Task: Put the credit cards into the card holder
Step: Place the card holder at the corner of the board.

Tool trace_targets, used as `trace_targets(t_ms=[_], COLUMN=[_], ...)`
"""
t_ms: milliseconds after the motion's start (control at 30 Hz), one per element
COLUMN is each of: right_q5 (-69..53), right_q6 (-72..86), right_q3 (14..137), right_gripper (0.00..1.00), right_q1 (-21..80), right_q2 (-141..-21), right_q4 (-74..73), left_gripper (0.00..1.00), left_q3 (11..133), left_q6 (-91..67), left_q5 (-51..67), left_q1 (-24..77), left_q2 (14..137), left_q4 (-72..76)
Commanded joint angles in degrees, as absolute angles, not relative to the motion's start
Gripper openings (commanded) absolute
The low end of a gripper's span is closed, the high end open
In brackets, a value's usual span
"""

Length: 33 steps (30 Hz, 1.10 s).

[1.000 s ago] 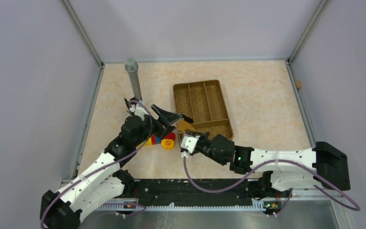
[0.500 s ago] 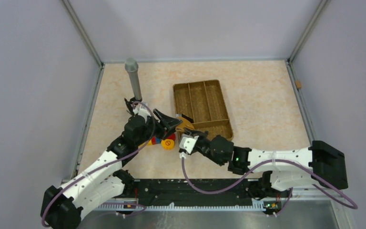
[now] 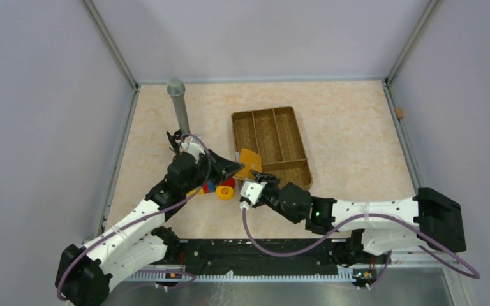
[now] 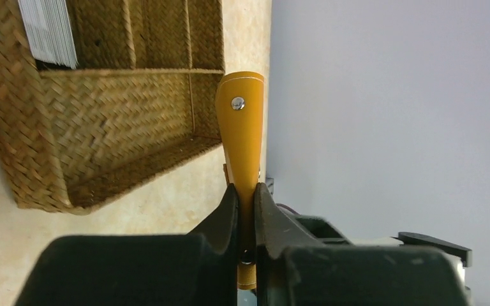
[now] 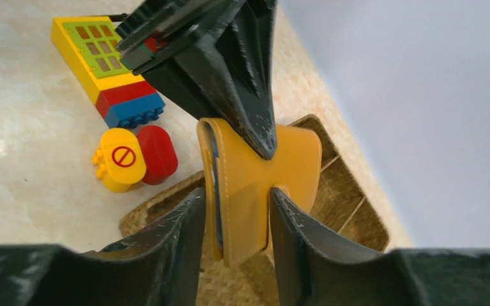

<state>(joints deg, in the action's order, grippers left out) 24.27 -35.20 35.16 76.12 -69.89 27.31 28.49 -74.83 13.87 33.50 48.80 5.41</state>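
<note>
Your left arm and right arm wear white perforated shells over black joints. A purple cable trails along each, and your fingers are black tapered wedges.

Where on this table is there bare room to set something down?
Free: the table right of the woven tray to the wall, and the strip behind it. Crowded: the tray's near left corner, where left hand and right hand meet at the card holder beside toy blocks.

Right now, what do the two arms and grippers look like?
The left arm and right arm match: perforated white shells, black joints, a purple cable each. The left gripper and right gripper have black, tapering fingers. A green light shows on the right arm.
</note>
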Motion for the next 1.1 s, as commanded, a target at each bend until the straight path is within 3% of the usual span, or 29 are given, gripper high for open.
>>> trace_targets(t_ms=[0,133,300,467,567,733,1067], right_q5=[29.47,23.5,0.31,-25.53,-37.3,-41.73,-38.24], right_q6=[-21.14,-5.99,14.02,29.14,34.15,37.21,34.42], right_q3=[36.08,35.71,33.76,30.07,27.78,25.2,22.59], right_gripper=[0.49,0.54,0.53,0.5,0.47,0.41,0.44], right_q1=[76.48,71.99,60.37,48.31,47.12,47.14,45.98], right_q2=[-64.16,-58.62,-53.0,-55.87,-60.13,-65.14,-64.69], right_q4=[23.98,15.61,13.58,22.87,30.7,35.73,32.62], left_gripper=[0.0,0.0,0.0,0.0,0.0,0.0,0.0], left_q3=[28.42,26.25,23.3,21.33,20.51,19.34,18.53], left_q6=[-63.24,-51.18,-43.63,-42.59,-43.75,-43.43,-43.99], left_q5=[14.05,17.59,25.95,32.54,35.88,39.71,42.84], left_q1=[32.97,32.96,32.98,32.97,32.96,32.96,33.02], left_q2=[47.44,44.6,42.78,44.42,46.43,48.59,47.26], left_q4=[8.73,9.35,10.7,13.76,15.74,16.59,18.02])
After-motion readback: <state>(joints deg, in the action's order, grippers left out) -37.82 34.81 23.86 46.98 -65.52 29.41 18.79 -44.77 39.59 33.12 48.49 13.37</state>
